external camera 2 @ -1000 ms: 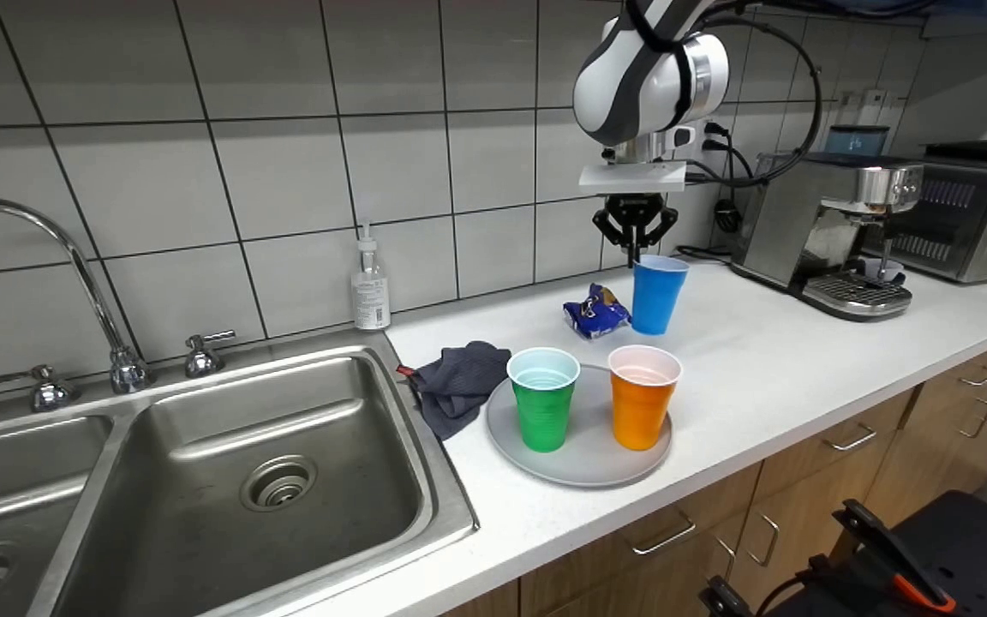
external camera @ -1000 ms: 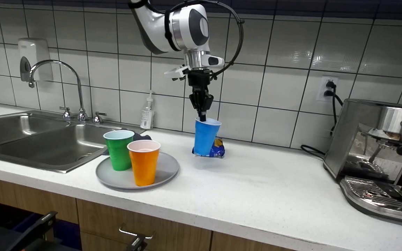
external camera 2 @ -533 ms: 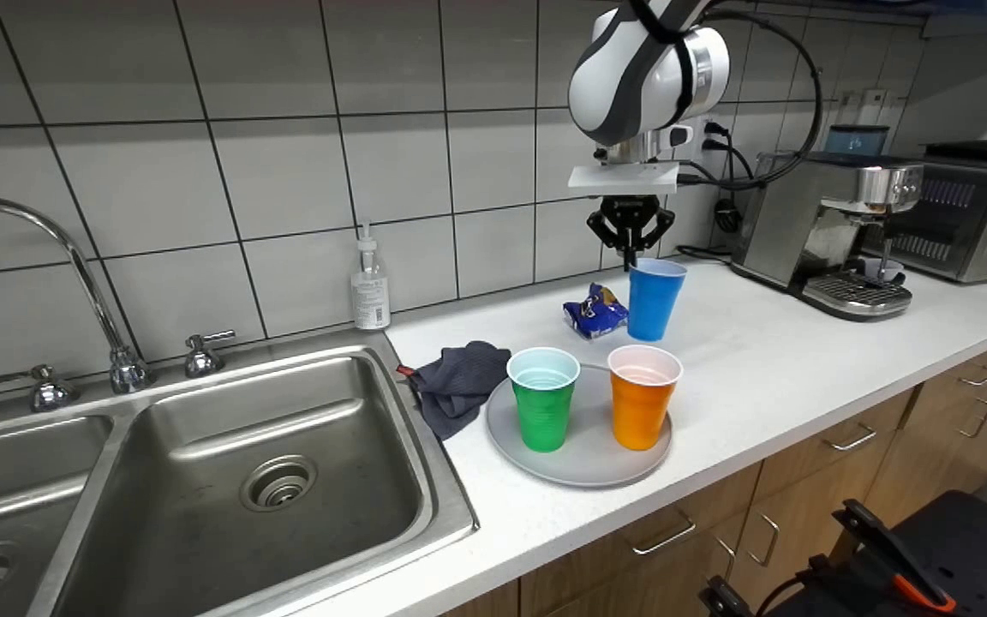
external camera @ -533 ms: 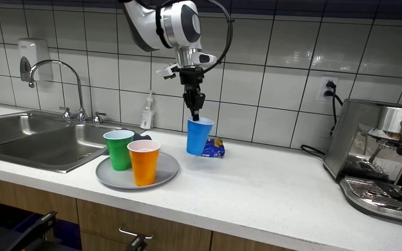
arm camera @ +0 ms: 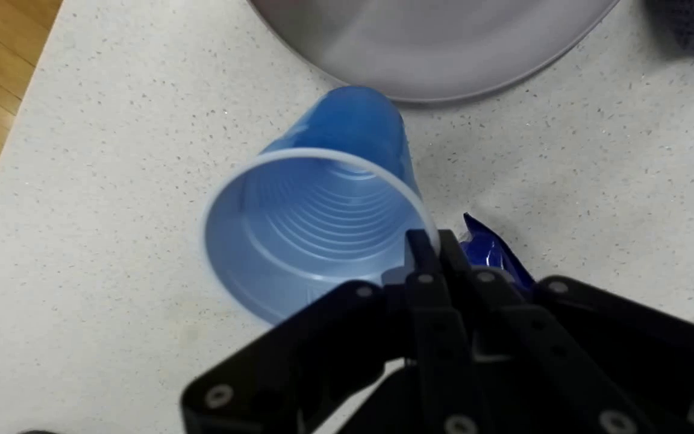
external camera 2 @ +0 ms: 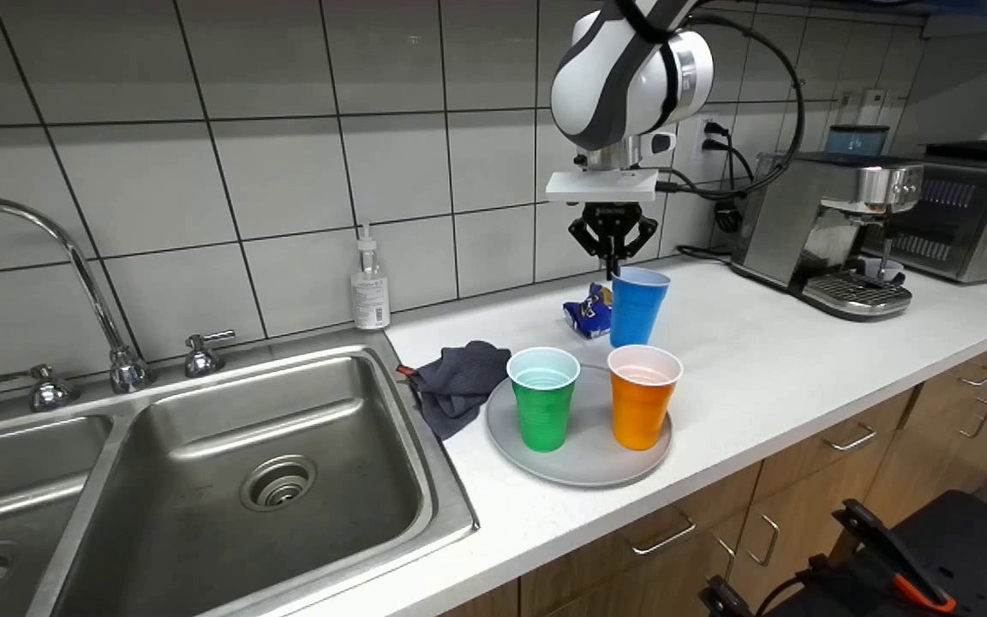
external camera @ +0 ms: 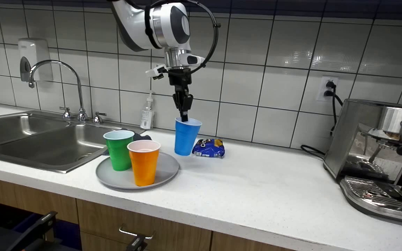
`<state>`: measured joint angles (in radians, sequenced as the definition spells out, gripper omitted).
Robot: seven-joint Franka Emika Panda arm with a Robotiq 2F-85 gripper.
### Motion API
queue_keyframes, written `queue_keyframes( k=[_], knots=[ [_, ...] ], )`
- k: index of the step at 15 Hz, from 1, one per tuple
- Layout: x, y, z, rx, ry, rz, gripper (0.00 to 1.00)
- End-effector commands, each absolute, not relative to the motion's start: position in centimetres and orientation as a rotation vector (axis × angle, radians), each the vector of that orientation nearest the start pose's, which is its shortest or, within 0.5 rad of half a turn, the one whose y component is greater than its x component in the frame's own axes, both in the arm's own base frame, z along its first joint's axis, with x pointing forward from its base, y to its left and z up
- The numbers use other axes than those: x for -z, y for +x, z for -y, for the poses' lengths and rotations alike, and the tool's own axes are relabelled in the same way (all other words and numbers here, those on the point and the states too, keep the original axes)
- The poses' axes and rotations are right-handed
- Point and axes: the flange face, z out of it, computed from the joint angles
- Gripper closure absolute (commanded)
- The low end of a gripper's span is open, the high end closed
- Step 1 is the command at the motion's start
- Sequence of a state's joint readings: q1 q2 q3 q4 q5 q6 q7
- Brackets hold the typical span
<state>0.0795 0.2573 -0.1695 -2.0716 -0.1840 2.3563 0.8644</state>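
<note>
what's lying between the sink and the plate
A dark cloth lies between the sink and the plate, as seen in an exterior view.

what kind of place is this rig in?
Most likely a kitchen, perhaps a shared office one, though the pictures don't settle home versus workplace. The giveaways: a double-bowl steel sink, an espresso machine and a wall-mounted soap dispenser.

The arm point(external camera: 164, 29) hung down from above, its wrist point(external camera: 173, 57) nearly vertical — the gripper point(arm camera: 437, 242) pointed downward, fingers point(arm camera: 423, 258) pinched almost together.
</note>
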Motion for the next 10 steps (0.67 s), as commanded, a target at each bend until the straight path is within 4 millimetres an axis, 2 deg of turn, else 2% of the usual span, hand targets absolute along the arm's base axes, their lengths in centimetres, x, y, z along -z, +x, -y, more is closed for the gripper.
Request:
queue_keyframes(
  k=[1,10],
  knots=[
    [-31.8,58.2,3.4,0.164,-3.018,-1.330,0.99],
    [-30.7,58.5,-1.0,0.226,-2.961,-1.515,0.99]
  ],
)
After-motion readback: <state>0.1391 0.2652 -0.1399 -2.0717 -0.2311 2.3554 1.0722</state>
